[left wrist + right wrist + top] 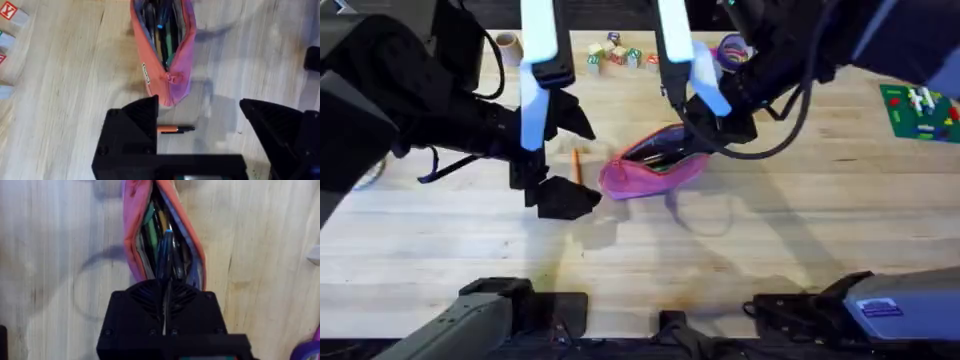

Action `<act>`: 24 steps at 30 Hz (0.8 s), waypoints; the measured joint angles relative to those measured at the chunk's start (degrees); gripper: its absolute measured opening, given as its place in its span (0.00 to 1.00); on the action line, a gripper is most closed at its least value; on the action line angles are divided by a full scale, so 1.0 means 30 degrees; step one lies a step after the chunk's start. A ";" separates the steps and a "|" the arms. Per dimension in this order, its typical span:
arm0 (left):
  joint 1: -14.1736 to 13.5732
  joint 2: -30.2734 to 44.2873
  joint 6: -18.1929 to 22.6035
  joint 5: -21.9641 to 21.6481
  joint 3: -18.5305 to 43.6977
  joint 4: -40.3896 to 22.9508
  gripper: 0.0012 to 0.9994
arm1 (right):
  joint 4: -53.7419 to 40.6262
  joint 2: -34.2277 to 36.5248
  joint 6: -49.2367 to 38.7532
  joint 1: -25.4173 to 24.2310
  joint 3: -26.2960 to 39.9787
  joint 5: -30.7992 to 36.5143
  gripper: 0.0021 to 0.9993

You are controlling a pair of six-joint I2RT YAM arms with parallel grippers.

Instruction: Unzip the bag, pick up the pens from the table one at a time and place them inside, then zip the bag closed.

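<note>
My right claw (165, 297) pinches a dark pen (166, 255) over the unzipped pink bag (653, 165) mid-table (770, 250); my left claw (200, 125) gapes wide above 1 orange pen (172, 129) — a block (9, 11) reads "Y".

Little legible text here. Left wrist view: a red letter "Y" on a white face of an alphabet block (8, 11), on the counter (60, 100). Beside it, two more blocks show coloured marks at their edges, too cropped to read.

Small label tab (146, 75) sewn on the side of the bag (165, 60): dark marks on it, too fine to read.

Overhead view: cluster of alphabet blocks (616, 54) at 12 o'clock on the counter, coloured letter faces, none I can make out. Green toy-brick baseplate at 2 o'clock with white and coloured bricks. A white sticker (880, 309) on my right arm's base at 5 o'clock, print illegible.
</note>
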 joint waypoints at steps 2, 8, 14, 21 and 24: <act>0.0000 0.0000 0.0000 0.0000 0.0000 0.0000 1.00 | -0.0004 0.0406 -0.0305 0.0000 0.0000 0.0007 0.03; 0.0000 0.0000 -0.0004 0.0000 0.0000 0.0004 1.00 | 0.1077 0.2206 -0.1603 0.0000 0.0000 0.0007 0.03; 0.0000 0.0000 -0.0003 0.0000 0.0000 0.0000 1.00 | 0.2019 0.2750 -0.1974 0.0355 0.0000 0.0007 0.03; 0.0000 0.0000 0.0000 0.0000 0.0000 0.0000 1.00 | 0.2601 0.3163 -0.2402 0.1366 0.0000 -0.0005 0.03; 0.0000 0.0000 0.0000 0.0000 0.0000 0.0000 0.99 | 0.2720 0.3766 -0.2517 0.1726 0.0000 0.0000 0.03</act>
